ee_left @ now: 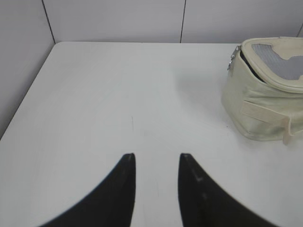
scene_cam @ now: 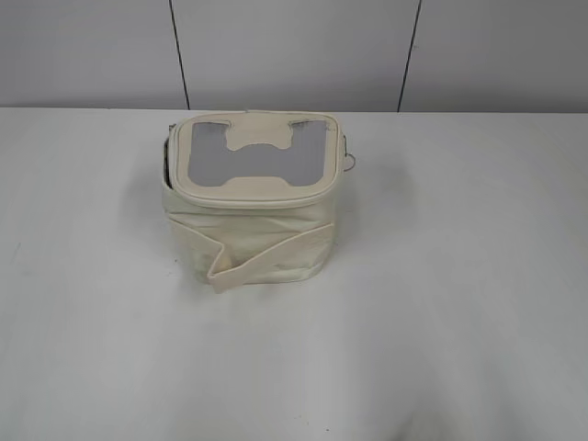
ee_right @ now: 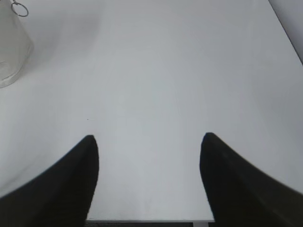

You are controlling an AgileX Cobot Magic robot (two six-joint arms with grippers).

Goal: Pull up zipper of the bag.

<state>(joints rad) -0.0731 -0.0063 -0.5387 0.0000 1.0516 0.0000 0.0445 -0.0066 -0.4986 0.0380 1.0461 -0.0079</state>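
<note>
The cream boxy bag [scene_cam: 250, 234] stands at the middle of the white table, its lid with a grey window and H-shaped patch facing up, a strap round its body. The zipper [scene_cam: 165, 161] gapes dark along the lid's left side. One silver ring pull [scene_cam: 350, 162] hangs at the bag's right side; it also shows in the right wrist view [ee_right: 20, 8]. The bag shows at the right of the left wrist view [ee_left: 265, 113], with a metal slider [ee_left: 231, 60] at its far left corner. My left gripper [ee_left: 156, 158] and right gripper [ee_right: 149, 139] are open and empty, both away from the bag, neither seen in the exterior view.
The white table [scene_cam: 459, 303] carries nothing else. A grey panelled wall [scene_cam: 294, 50] stands right behind it. The table's left edge [ee_left: 26, 101] shows in the left wrist view, and its near edge [ee_right: 147, 220] in the right wrist view.
</note>
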